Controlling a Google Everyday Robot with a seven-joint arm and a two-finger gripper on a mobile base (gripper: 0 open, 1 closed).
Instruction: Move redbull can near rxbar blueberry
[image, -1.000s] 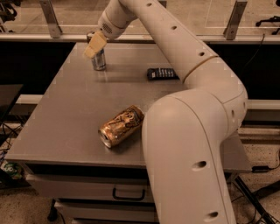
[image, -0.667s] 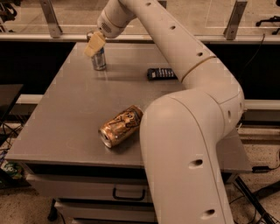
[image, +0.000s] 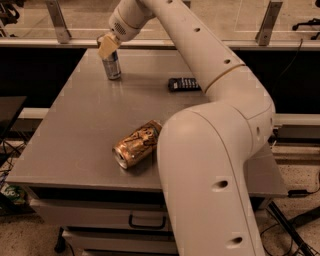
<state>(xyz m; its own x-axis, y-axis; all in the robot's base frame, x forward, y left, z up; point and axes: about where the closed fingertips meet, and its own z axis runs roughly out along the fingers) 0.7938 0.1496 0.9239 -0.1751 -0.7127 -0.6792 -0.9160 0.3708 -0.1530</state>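
Observation:
The redbull can (image: 112, 66) stands upright at the far left of the grey table (image: 75, 130). It is slim and silver with dark blue panels. My gripper (image: 108, 46) is right over the can's top, with a tan finger (image: 107, 47) covering the upper part of the can. The rxbar blueberry (image: 183, 83) is a dark flat wrapper lying on the back part of the table, a bit right of centre, partly behind my arm, well to the right of the can.
A gold can (image: 137, 144) lies on its side near the table's front middle. My big white arm (image: 210, 150) crosses the right half of the view. A railing runs behind the table. Drawers sit under the front edge.

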